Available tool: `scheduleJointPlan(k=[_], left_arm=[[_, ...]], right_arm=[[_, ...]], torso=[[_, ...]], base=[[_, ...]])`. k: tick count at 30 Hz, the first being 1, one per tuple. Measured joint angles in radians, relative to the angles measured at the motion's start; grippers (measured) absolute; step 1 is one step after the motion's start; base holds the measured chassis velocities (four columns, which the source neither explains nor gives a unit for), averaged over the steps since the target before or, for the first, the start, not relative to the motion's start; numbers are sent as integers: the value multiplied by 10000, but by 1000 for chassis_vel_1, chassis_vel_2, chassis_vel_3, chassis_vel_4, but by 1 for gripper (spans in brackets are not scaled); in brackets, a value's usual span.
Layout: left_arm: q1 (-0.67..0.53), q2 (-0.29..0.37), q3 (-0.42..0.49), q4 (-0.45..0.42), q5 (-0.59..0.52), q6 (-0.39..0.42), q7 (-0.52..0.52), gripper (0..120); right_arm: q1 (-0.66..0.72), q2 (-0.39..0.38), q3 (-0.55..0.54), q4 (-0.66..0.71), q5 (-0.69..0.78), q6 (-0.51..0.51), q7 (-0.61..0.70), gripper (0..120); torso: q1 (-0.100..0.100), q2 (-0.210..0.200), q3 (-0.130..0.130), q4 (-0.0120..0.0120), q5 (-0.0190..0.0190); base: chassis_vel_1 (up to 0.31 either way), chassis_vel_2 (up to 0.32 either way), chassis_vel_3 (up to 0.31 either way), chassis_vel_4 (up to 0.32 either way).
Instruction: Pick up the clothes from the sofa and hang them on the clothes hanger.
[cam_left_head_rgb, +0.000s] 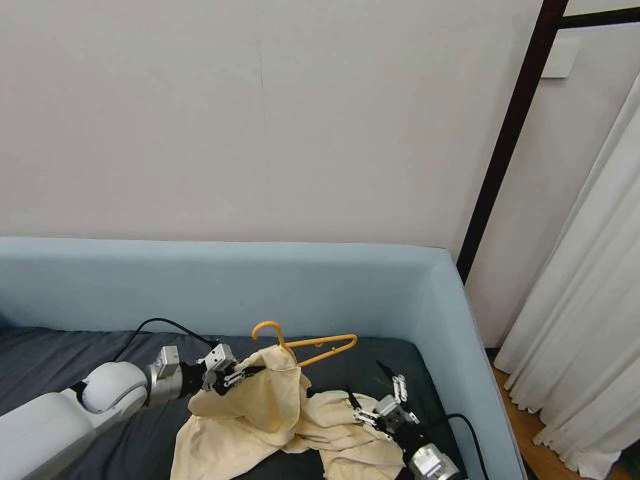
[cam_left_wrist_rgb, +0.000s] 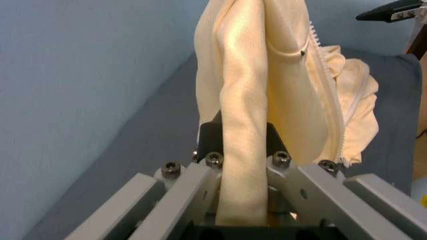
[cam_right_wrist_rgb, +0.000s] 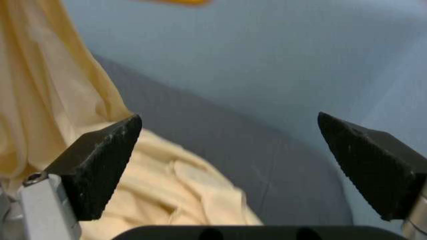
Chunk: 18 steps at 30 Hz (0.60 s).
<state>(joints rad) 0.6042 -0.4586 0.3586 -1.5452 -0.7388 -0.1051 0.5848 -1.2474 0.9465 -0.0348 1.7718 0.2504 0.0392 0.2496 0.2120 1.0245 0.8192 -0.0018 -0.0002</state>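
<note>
**On a pale blue sofa (cam_left_head_rgb: 200, 280): cream zip-up jacket (cam_left_head_rgb: 255, 410) clamped in the left gripper (cam_left_head_rgb: 238, 375), right gripper (cam_left_head_rgb: 378, 398) spread wide beside it**

On the dark grey seat cushion (cam_left_head_rgb: 60, 355), near the sofa's right-hand end, the jacket in a crumpled heap. Lower folds spread across the cushion, one part lifted into a peak.

At that peak, the left gripper, reaching in from the robot's left on a white and grey arm and closed tight on a thick fold of cloth. From the left wrist, the same left gripper (cam_left_wrist_rgb: 241, 137), with the fold pressed between two dark pads (cam_left_wrist_rgb: 275, 135). Beyond them, the jacket (cam_left_wrist_rgb: 247, 75) rising, with white zip teeth along one edge.

Just above the peak, an orange hanger (cam_left_head_rgb: 310, 347), hook upward. One shoulder buried in the raised cloth, the other jutting free toward the robot's right.

Low at the jacket's right side, the right gripper, fingers wide apart with nothing between them. From the right wrist, the right gripper (cam_right_wrist_rgb: 230, 125) as two black wedge-shaped fingertips (cam_right_wrist_rgb: 100, 160) set far apart. One of them close against the jacket (cam_right_wrist_rgb: 60, 100); contact impossible to judge.

Behind the sofa, a plain pale wall (cam_left_head_rgb: 250, 110). Off the sofa's right end, a dark slanted rack post (cam_left_head_rgb: 505, 140) and a white curtain (cam_left_head_rgb: 590, 320).
</note>
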Motion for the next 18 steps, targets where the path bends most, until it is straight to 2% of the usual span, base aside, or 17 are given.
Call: scheduleJointPlan(k=[5,9,15,18], left_arm=[[385,247,-338,105,-98,-231,40,1],[573,214,-500,731,-55,-581,125,1],[968,288,-967,860,3,-729,194,1],[1407,441,-1424,791,12,-803,289,1]], right_arm=[[-94,242,231,-203,935,-711,46,100],[132,455,399,-410,1521,-1201,263,100],[598,610,317,-741,1792,-1486,259,100],[961,697,246,-981,2652,-2079,257,100]], torso=[[0,0,-1,6,2],[0,0,0,3,-1],[0,0,0,3,-1],[0,0,0,3,1]], base=[[0,0,0,0],[0,0,0,0],[0,0,0,0],[0,0,0,0]])
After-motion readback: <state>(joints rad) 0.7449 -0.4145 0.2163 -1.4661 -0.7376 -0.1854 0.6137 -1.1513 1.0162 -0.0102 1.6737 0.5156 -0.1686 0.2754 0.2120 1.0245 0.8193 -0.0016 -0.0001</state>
